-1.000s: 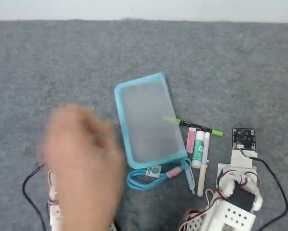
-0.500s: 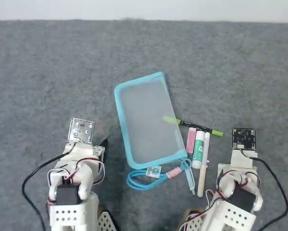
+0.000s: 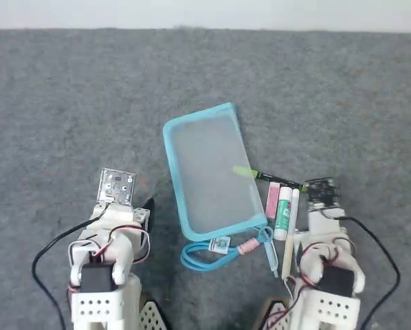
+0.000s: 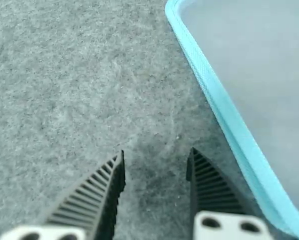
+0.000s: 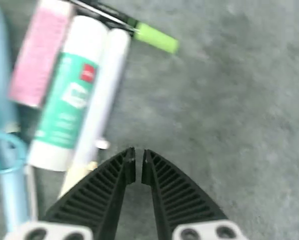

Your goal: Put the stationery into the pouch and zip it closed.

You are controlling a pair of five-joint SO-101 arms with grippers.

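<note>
Two pincers: the left gripper [image 4: 157, 152] and the right gripper [image 5: 138, 151], both empty.
Left jaws: apart, nothing between them, low over the grey carpet [image 3: 89, 89].
Left surroundings: the pouch [image 3: 202, 155] lies just beside this gripper, its blue-edged long side running past one finger.
Right jaws: drawn together to a hairline gap, clamped on nothing.
Right surroundings: the white pen [image 5: 107, 100] and the glue stick [image 5: 64, 115] lie just beside the fingertips, apart from them.
Stationery: pink eraser [image 3: 273, 199], glue stick and white pen lie parallel in a tight row on the carpet next to the pouch. A green-capped marker [image 3: 278, 180] lies across the far end of the row, one green tip under the pouch. A pale blue pen [image 3: 269, 253] sits at the near end.
Pouch: flat between the two arms, translucent, apparently empty. Its blue strap [image 3: 202, 260] is looped at the near end. Whether the zip is open cannot be told.
Done: nothing, by the look of it. Every item is outside the pouch.
Left to do: open or hold the pouch mouth, load all five items, then run the zip closed.
</note>
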